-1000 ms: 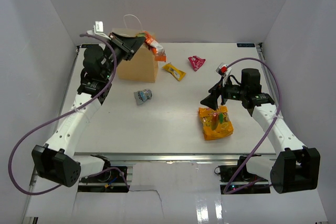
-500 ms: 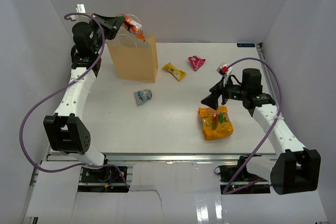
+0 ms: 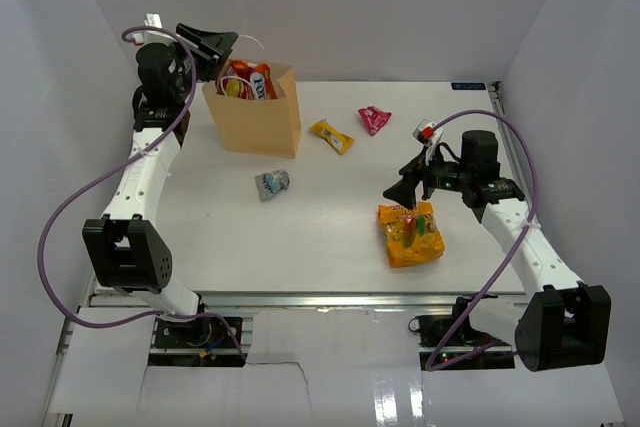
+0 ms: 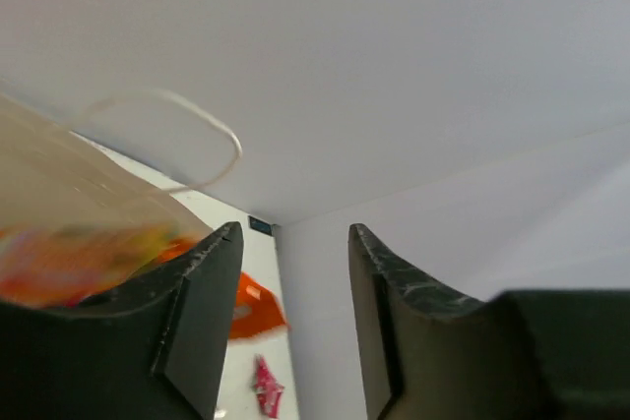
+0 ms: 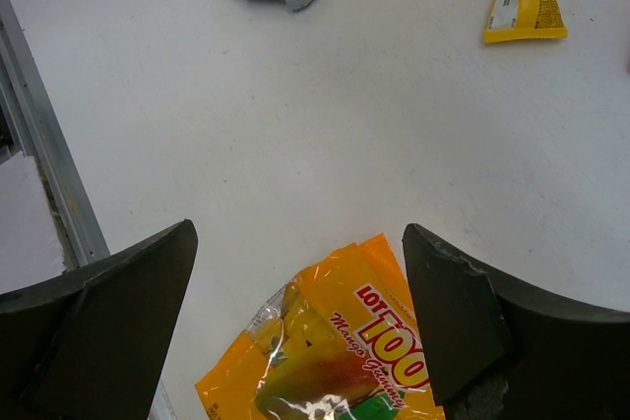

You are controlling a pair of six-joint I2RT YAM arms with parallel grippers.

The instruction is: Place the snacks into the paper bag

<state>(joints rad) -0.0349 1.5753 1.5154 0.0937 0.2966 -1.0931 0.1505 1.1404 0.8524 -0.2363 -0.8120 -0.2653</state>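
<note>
Above the bag's (image 3: 255,127) left rim, the left jaws stand spread with nothing between them; the wall, a strip of worktop, the end of an orange pouch and a magenta packet show past the gap. Just beside them, the orange-white pouch (image 3: 248,81) sits in the bag's mouth, its top poking over the rim and clear of the jaws, so the drop of this packet looks done. Across the worktop (image 3: 330,217), the right jaws are spread wide and hang over the chip bag (image 5: 345,361), which lies flat near the front edge; they do not touch it. Three small packets lie loose: a yellow wrapper (image 3: 331,135) and a magenta one (image 3: 374,119) to the right of the bag, a silver-blue one (image 3: 271,183) in front of it. The step in hand seems to be the handover from one packet to the next. The next move calls for the right jaws to come down, pinch a crinkled edge of the chip bag and carry it to the bag. That packet is large and the mouth is partly taken, so the left arm should clear the rim first.
</note>
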